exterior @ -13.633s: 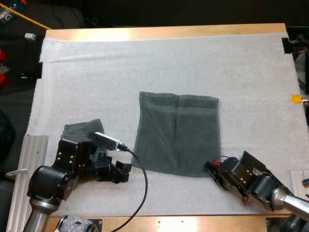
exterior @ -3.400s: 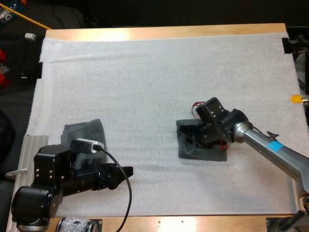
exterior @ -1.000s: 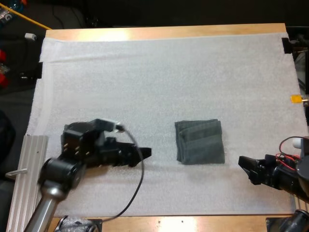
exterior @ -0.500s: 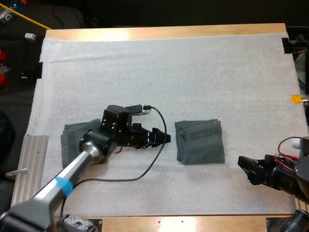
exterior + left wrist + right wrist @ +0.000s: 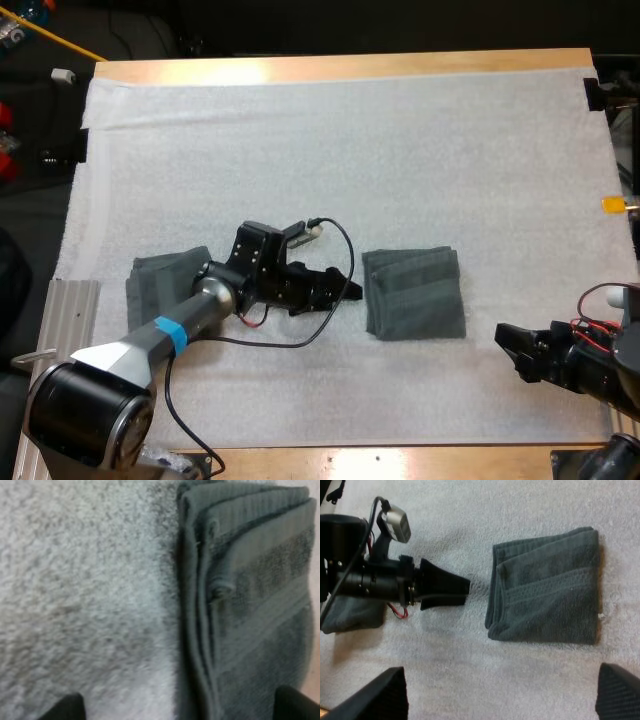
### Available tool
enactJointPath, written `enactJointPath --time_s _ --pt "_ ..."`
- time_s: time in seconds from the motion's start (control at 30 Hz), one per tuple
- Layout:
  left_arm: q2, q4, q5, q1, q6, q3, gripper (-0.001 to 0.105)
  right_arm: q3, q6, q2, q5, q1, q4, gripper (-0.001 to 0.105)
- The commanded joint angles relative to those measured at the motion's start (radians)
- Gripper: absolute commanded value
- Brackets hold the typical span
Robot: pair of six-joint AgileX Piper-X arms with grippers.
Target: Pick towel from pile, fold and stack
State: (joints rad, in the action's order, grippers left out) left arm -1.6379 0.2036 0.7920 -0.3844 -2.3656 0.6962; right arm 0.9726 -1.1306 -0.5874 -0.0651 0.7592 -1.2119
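Note:
A folded dark grey-green towel (image 5: 413, 293) lies on the white mat right of the middle. My left gripper (image 5: 350, 290) reaches across the mat to the towel's left edge. In the left wrist view its fingers stand apart, open: one fingertip (image 5: 65, 707) is over bare mat and the other (image 5: 295, 702) over the folded towel (image 5: 250, 605), with the layered edge between them. My right gripper (image 5: 508, 350) is open at the front right, apart from the towel. In the right wrist view the folded towel (image 5: 547, 587) lies just beyond the left gripper (image 5: 462, 587).
A second dark towel (image 5: 160, 278) lies at the mat's left, partly under my left arm, and appears behind that arm as the second towel (image 5: 355, 612). A ribbed metal rail (image 5: 55, 340) runs along the table's front left.
My left arm has swung right from the left-hand towel across the mat, until its fingertips reach the folded towel's left edge. The right arm has risen and opened its gripper, and the towel that lay spread flat in the middle is now folded.

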Motion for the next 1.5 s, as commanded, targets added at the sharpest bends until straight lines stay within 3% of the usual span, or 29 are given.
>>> enactJointPath --time_s 0.0,0.17,0.47,0.67,0.77,0.93,1.0,1.27,1.47 --pt "-0.003 -0.014 -0.004 -0.005 -0.021 0.017 0.072 0.005 0.001 0.001 -0.005 0.002 -0.005 0.074" --pt "-0.037 -0.013 -0.002 -0.048 -0.073 0.053 0.072 0.005 0.001 0.001 -0.005 0.002 -0.005 0.074" --pt "-0.12 0.004 -0.025 -0.207 -0.156 0.176 0.072 0.005 0.001 0.001 -0.005 0.002 -0.005 0.074" --pt "-0.163 0.03 -0.023 -0.26 -0.173 0.247 0.066 0.005 0.001 0.001 -0.002 0.002 -0.005 0.074" --pt "-0.163 0.033 -0.023 -0.261 -0.173 0.251 0.049 0.005 0.001 0.001 -0.002 0.002 -0.012 0.074" --pt "-0.163 0.063 -0.025 -0.261 -0.162 0.251 0.0 0.005 0.001 0.001 -0.002 0.002 -0.06 0.074" --pt "-0.16 0.068 -0.025 -0.261 -0.16 0.251 0.0 0.005 0.001 0.001 -0.002 0.002 -0.076 0.074" --pt "-0.072 0.133 -0.065 -0.259 -0.038 0.254 0.0 0.005 0.006 0.001 -0.002 0.002 -0.09 0.074" --pt "0.001 0.329 -0.133 -0.242 0.138 0.297 0.0 0.005 0.006 0.001 -0.002 0.002 -0.09 0.074"
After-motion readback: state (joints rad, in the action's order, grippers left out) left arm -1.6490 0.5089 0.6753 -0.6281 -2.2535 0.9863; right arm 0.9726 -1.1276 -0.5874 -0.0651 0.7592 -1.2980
